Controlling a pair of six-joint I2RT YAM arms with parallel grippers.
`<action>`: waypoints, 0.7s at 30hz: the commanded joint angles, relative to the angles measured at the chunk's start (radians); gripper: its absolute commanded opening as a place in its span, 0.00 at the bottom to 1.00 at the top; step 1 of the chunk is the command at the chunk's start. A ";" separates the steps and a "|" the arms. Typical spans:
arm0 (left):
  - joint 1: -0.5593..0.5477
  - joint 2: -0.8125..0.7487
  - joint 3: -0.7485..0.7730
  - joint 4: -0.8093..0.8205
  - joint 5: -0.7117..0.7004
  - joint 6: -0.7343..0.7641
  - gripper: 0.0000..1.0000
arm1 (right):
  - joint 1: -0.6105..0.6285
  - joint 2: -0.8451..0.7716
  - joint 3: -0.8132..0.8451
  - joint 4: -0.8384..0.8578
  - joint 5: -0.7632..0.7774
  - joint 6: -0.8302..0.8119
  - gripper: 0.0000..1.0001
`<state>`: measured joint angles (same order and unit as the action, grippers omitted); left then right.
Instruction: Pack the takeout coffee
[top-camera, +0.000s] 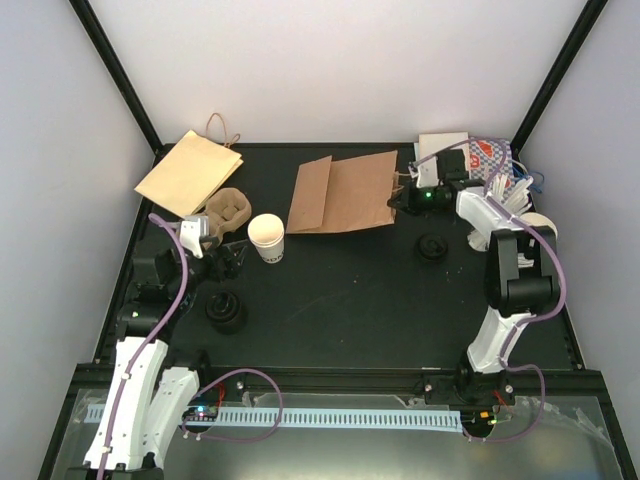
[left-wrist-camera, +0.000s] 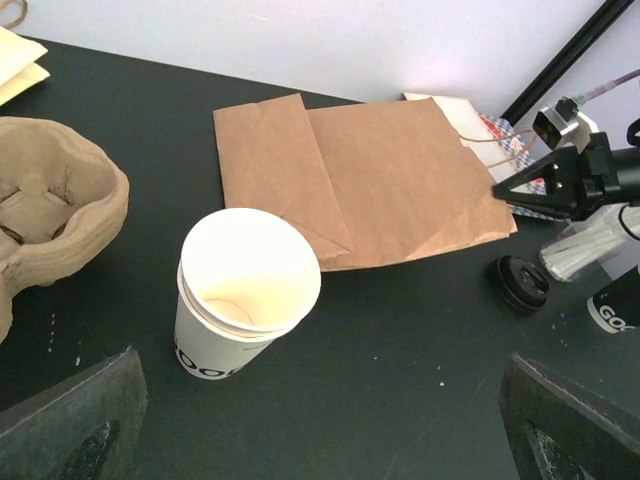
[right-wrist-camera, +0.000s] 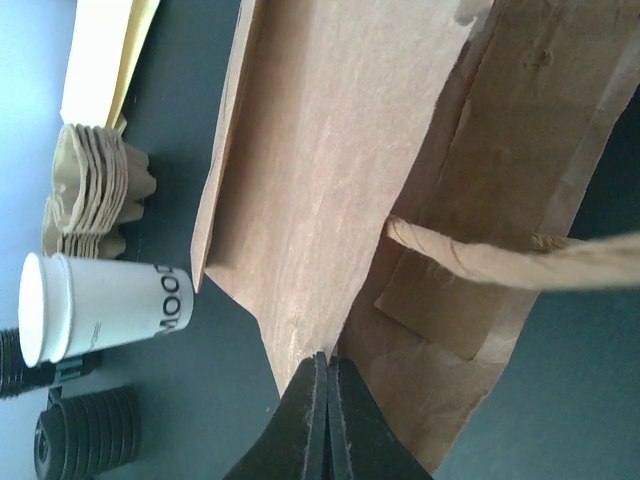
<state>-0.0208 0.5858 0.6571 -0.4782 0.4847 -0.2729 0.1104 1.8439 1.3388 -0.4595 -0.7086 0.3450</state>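
The takeout coffee cup (top-camera: 266, 238) stands upright and open on the black table, white with dark print; it also shows in the left wrist view (left-wrist-camera: 245, 300) and the right wrist view (right-wrist-camera: 100, 305). A brown paper bag (top-camera: 345, 192) is to the right of it, its mouth end held up off the table. My right gripper (top-camera: 403, 201) is shut on the bag's mouth edge (right-wrist-camera: 330, 300), jaws pressed together (right-wrist-camera: 326, 368), with the twisted paper handle (right-wrist-camera: 500, 262) beside them. My left gripper (top-camera: 228, 258) is open and empty, just left of and nearer than the cup, its fingers (left-wrist-camera: 70, 420) wide apart.
A brown moulded cup carrier (top-camera: 228, 210) sits left of the cup. A second flat paper bag (top-camera: 190, 172) lies at the back left. Black lids (top-camera: 226, 312) (top-camera: 432, 248) rest on the table. A white box and a printed packet (top-camera: 485, 155) are at the back right.
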 joint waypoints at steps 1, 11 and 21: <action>0.002 0.014 -0.004 0.029 0.031 -0.003 0.99 | 0.055 -0.098 -0.064 0.005 0.025 -0.018 0.01; -0.004 0.032 -0.005 0.035 0.055 -0.007 0.99 | 0.100 -0.264 -0.289 0.055 0.103 0.016 0.01; -0.019 0.037 -0.004 0.030 0.060 -0.009 0.99 | 0.100 -0.231 -0.340 0.106 0.168 0.045 0.51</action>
<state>-0.0307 0.6239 0.6518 -0.4702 0.5236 -0.2733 0.2119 1.5936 1.0012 -0.4141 -0.5858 0.3721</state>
